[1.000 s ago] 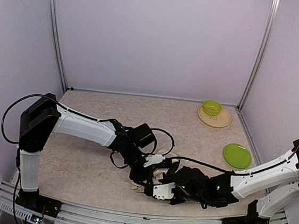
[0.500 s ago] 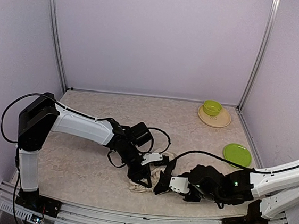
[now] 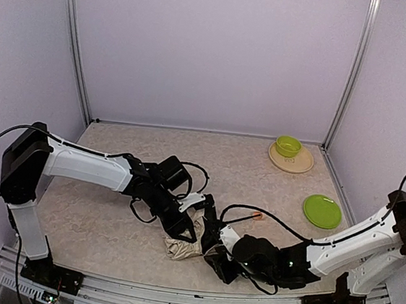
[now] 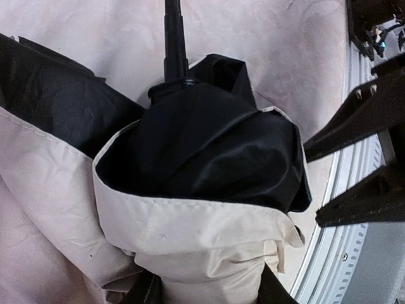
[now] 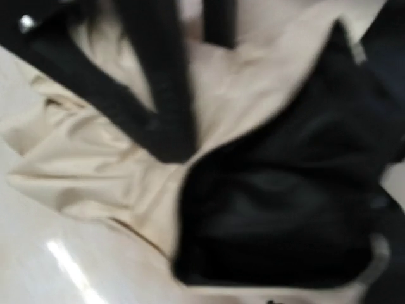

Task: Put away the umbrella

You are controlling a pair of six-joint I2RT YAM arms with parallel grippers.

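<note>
now the umbrella (image 4: 202,164) sits bunched inside the left end effector (image 4: 209,292).

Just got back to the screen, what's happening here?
Both arms are bent over the umbrella, bunched near the front edge of the table. The left claw pinches its cream fabric. The right claw sits close beside it, grip unclear in its blurred view. The canopy is not neatly wrapped yet.
</note>
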